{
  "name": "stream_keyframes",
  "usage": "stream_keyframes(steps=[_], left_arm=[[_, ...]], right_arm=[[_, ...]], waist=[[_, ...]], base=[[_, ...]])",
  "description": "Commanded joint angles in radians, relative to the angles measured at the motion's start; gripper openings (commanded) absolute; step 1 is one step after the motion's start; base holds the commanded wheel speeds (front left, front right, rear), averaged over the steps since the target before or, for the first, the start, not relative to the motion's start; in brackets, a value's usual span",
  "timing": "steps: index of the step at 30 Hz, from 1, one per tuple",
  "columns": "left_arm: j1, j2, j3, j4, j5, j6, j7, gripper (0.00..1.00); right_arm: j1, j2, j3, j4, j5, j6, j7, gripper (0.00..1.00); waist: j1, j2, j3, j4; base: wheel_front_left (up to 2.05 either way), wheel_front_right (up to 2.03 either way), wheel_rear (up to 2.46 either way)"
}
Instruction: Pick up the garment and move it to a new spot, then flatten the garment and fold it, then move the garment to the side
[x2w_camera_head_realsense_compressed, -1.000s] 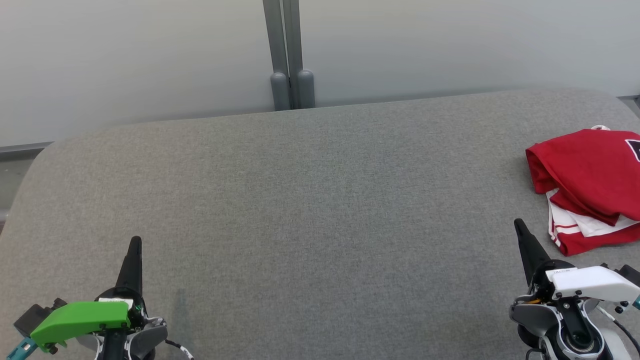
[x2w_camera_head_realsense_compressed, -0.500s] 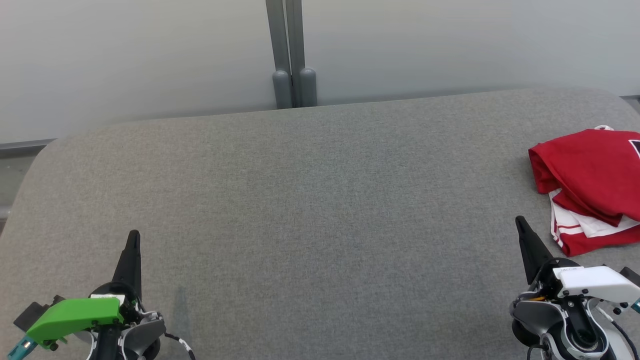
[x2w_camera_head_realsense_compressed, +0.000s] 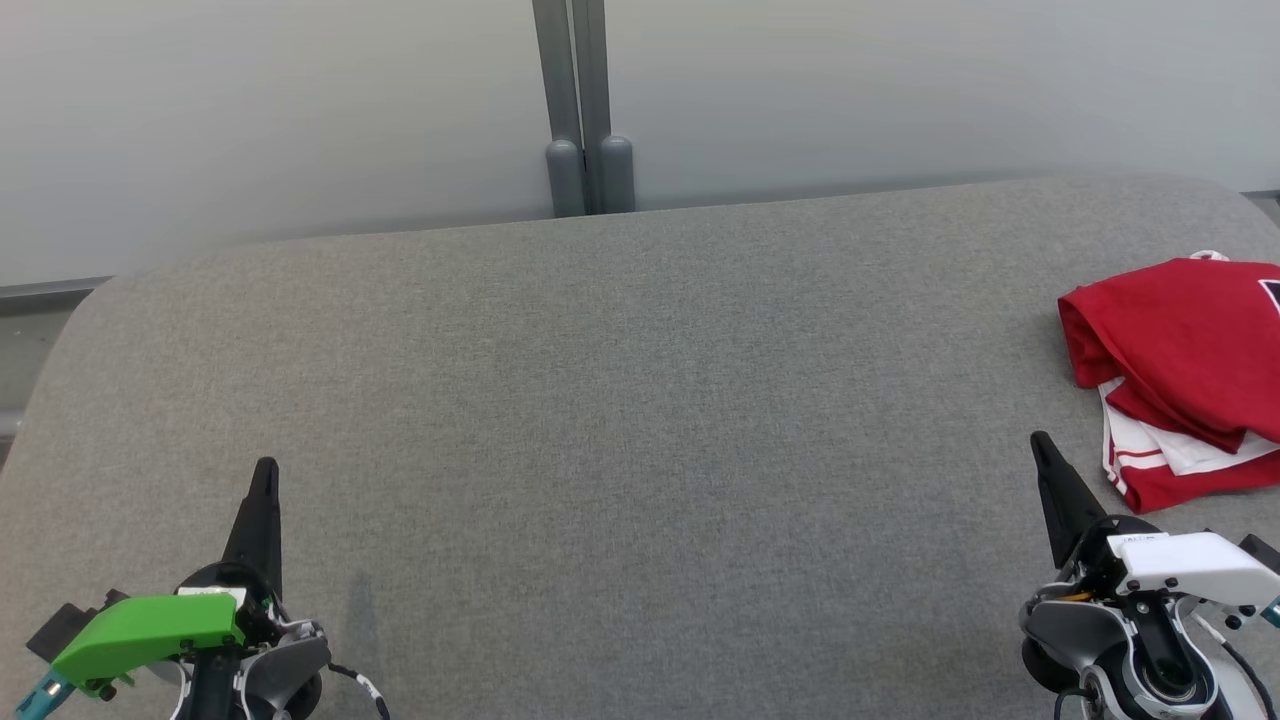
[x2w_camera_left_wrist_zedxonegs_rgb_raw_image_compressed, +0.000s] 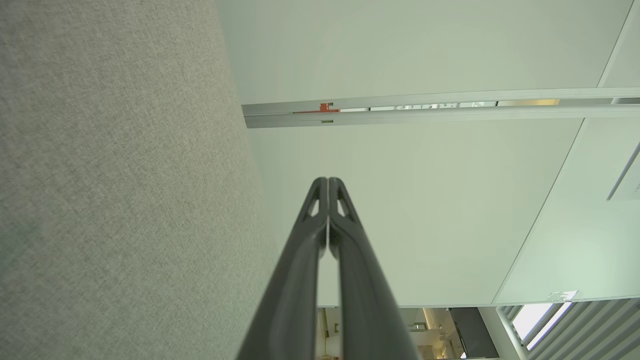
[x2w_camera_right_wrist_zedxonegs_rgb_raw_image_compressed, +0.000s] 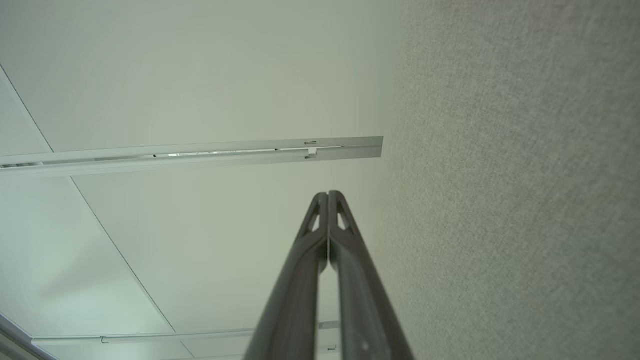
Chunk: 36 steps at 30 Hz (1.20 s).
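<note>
A red garment (x2w_camera_head_realsense_compressed: 1180, 350) with white striped trim lies folded in a bundle at the right edge of the grey fabric table (x2w_camera_head_realsense_compressed: 620, 400), partly cut off by the head view's border. My right gripper (x2w_camera_head_realsense_compressed: 1040, 444) is shut with nothing in it, its tip just left of the garment's near corner and apart from it. My left gripper (x2w_camera_head_realsense_compressed: 266, 468) is shut and empty at the lower left, far from the garment. Each wrist view looks along its own gripper, the left (x2w_camera_left_wrist_zedxonegs_rgb_raw_image_compressed: 328, 181) and the right (x2w_camera_right_wrist_zedxonegs_rgb_raw_image_compressed: 328, 194), fingers pressed together, with table fabric to one side.
A pale wall stands behind the table with a grey double post (x2w_camera_head_realsense_compressed: 584, 110) at its middle. The table's rounded far corners and left edge (x2w_camera_head_realsense_compressed: 60, 340) are in view. Wide bare fabric stretches between my two grippers.
Both grippers drew slightly up the view during the first half second, along with a small camera shift. Since then nothing has visibly moved. The garment lies as before.
</note>
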<state>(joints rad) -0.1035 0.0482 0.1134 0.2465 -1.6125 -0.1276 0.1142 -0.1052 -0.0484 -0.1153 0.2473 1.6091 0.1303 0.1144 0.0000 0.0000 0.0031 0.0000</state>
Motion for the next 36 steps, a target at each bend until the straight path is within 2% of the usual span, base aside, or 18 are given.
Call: stream_keyframes(steps=[1, 36], left_arm=[[-0.011, 0.004, 0.003, -0.002, 0.0, -0.006, 0.004, 0.0], [-0.011, 0.004, 0.003, -0.002, -0.001, -0.006, 0.004, 0.0]], right_arm=[[-0.006, -0.001, -0.002, -0.005, 0.006, 0.001, 0.004, 0.0], [-0.005, -0.001, -0.001, -0.006, 0.007, 0.001, 0.003, 0.0]], waist=[[0.0, 0.0, 0.0, 0.0], [0.0, 0.0, 0.0, 0.0]], base=[[0.0, 0.0, 0.0], [0.0, 0.0, 0.0]])
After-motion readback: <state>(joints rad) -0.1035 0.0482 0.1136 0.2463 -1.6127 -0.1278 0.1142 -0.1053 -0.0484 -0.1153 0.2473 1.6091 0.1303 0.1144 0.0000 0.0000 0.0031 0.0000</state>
